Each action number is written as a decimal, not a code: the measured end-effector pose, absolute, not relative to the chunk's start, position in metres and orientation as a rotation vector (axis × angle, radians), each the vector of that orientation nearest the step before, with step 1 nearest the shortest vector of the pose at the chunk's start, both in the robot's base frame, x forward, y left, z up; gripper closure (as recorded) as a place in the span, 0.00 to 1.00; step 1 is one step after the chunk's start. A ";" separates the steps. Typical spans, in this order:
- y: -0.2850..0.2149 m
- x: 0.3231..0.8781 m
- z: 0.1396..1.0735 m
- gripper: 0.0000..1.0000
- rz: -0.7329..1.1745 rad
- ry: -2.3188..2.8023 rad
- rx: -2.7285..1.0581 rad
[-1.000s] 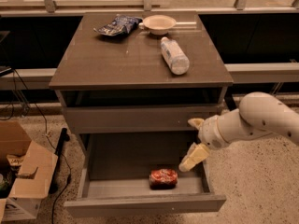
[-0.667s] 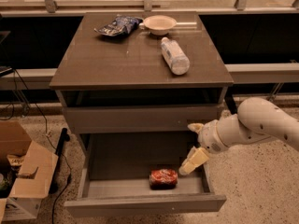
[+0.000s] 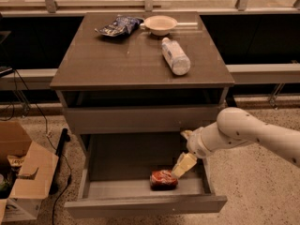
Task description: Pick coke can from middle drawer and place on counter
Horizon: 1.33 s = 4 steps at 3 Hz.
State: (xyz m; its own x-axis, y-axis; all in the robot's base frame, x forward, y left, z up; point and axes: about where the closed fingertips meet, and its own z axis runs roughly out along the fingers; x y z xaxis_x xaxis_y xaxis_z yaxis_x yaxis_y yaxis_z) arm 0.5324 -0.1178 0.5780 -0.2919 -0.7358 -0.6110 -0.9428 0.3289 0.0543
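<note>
The coke can (image 3: 163, 179) lies on its side on the flat bottom of the open middle drawer (image 3: 140, 205), near its front and right of centre. My gripper (image 3: 183, 165) reaches into the drawer from the right on a white arm. Its cream fingertips (image 3: 180, 170) hang just above and to the right of the can, close to touching it. The counter (image 3: 136, 60) is the glossy grey-brown top of the cabinet above.
On the counter lie a white-and-clear plastic bottle (image 3: 175, 56), a white bowl (image 3: 160, 24) and a blue snack bag (image 3: 118, 25). A shut drawer front (image 3: 140, 118) sits above the open drawer. An open cardboard box (image 3: 21, 172) stands on the floor at left.
My gripper has dropped a little lower and moved left, closer to the coke can. The can has not moved.
</note>
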 end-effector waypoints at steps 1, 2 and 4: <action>-0.105 0.536 0.538 0.00 0.588 2.147 -1.487; -0.095 0.537 0.496 0.00 0.635 2.191 -1.450; -0.078 0.551 0.427 0.00 0.673 2.276 -1.376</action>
State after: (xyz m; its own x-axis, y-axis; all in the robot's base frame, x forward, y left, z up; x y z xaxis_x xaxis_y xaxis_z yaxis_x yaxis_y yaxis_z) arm 0.5507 -0.0780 0.4266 -0.4386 -0.7045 -0.5580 -0.8947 0.4009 0.1971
